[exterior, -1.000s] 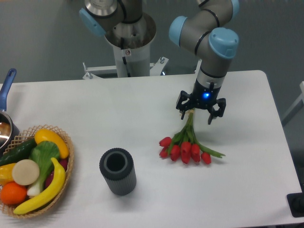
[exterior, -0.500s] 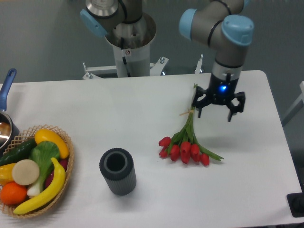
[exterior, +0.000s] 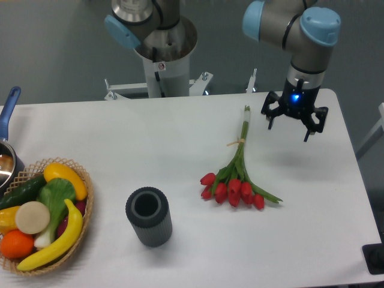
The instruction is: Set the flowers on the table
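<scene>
With the flowers (exterior: 234, 177) lying flat on the white table (exterior: 150, 150), stems pointing toward the far edge and red heads toward the vase (exterior: 149, 216), the placing step is judged complete. The gripper (exterior: 294, 117) is seen above the table's far right corner, fingers spread and empty, well apart from the bunch. Only a retreat is thought to be called for next. The twine is barely made out.

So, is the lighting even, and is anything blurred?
Fixed camera: soft even light, no glare on the table; faint shadows beside the vase and under the flowers; the end effector shows a blue light; everything reasonably sharp.
</scene>
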`<state>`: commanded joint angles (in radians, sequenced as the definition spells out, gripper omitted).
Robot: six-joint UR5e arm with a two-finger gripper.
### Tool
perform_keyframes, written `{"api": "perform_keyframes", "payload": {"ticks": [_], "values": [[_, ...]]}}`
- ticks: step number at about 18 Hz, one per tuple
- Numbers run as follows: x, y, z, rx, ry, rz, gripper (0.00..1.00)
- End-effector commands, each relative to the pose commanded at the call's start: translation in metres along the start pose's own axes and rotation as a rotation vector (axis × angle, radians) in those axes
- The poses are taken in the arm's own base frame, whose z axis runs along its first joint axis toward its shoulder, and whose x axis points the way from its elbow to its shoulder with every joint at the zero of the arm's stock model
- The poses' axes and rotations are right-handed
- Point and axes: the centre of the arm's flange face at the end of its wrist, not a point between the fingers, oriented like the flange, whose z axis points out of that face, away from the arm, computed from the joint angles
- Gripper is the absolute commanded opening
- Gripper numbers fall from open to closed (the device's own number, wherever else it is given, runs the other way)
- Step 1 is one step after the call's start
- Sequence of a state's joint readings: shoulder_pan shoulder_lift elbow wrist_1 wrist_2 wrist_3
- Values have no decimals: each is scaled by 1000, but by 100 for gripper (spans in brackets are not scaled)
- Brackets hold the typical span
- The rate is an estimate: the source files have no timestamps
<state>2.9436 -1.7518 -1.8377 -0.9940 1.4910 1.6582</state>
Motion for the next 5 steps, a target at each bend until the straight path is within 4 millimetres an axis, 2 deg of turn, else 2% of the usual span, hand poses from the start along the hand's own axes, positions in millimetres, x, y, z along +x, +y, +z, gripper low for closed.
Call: {"api": "perform_keyframes", "payload": {"ticks": [5], "values": [[0, 6, 1, 4, 10, -11, 100]]}}
